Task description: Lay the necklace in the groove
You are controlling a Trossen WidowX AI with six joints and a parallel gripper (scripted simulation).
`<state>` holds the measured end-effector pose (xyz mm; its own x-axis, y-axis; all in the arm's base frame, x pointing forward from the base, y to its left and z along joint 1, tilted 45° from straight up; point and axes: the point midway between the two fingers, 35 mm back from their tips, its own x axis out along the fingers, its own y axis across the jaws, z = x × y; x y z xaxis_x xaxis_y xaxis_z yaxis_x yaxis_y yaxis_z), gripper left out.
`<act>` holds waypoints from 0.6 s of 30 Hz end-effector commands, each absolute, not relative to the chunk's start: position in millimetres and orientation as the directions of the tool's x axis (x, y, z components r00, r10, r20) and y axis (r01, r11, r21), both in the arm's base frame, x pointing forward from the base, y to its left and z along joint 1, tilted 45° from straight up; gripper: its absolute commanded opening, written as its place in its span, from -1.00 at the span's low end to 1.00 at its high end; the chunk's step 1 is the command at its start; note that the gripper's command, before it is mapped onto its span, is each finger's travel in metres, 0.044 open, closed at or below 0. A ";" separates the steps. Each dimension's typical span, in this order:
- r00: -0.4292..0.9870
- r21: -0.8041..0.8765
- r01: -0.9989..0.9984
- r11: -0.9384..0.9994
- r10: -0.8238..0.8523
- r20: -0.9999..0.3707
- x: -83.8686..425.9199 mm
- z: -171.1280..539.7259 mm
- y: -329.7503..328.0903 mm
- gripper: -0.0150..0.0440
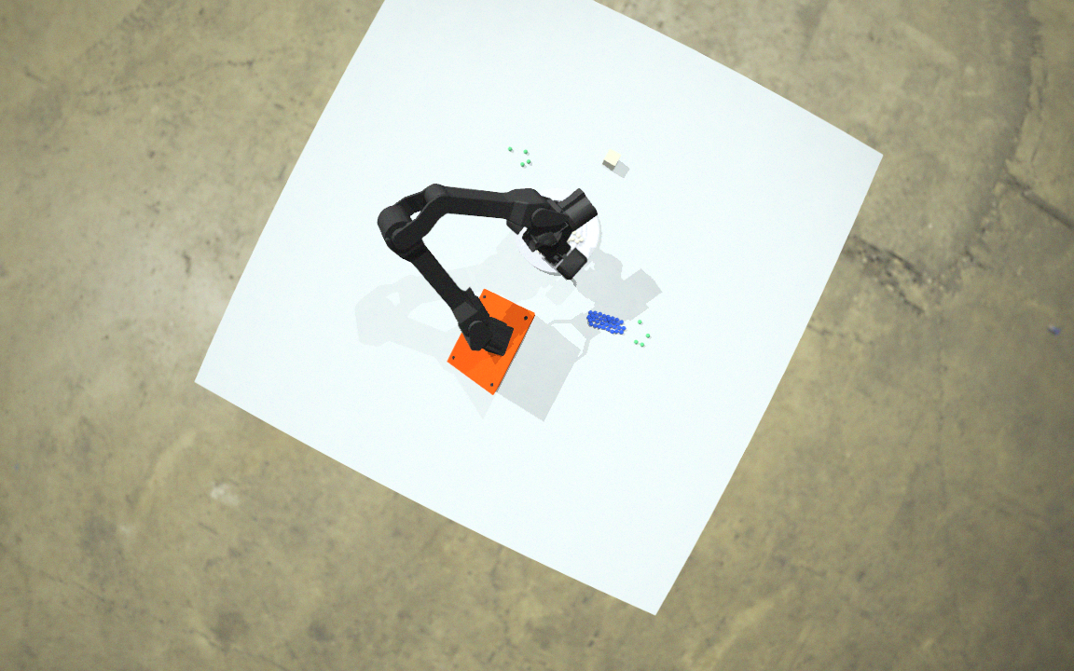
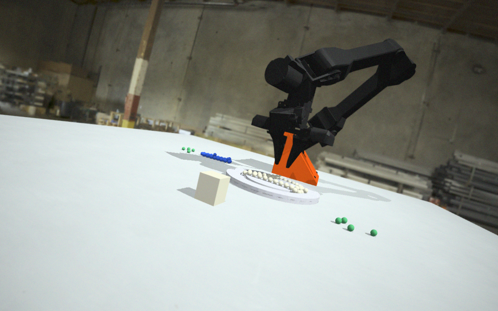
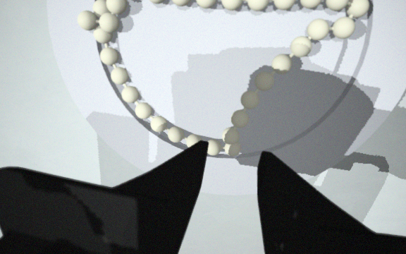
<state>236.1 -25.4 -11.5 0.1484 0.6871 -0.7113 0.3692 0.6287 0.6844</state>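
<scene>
The pearl necklace [image 2: 270, 179] [image 3: 130, 94] lies on the round white bead board [image 1: 593, 237] [image 2: 243, 186] [image 3: 74, 67]. In the wrist view its left run follows the groove down to the bottom arc. There it doubles back and cuts diagonally over the inner disc to the upper right. Another row crosses the top of that view. Several beads bunch at the upper left, and the lower right groove is bare. My gripper [image 2: 282, 165] [image 3: 233, 154] is partly open and empty, above the board's near edge. The bottom beads appear between and beyond its fingertips. The arm hides much of the board in the top view.
A cream block [image 1: 612, 158] [image 2: 212, 188] stands beside the board. A blue bead strand [image 1: 606, 321] [image 2: 215, 157] lies near several green beads [image 1: 648, 335] [image 2: 189, 148]. More green beads [image 1: 525, 151] [image 2: 350, 227] lie across the board. The arm's orange base [image 1: 467, 365] [image 2: 305, 172] stands behind.
</scene>
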 end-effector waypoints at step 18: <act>0.143 0.689 0.371 0.622 0.695 -0.705 238.1 -31.3 -3.2 -0.08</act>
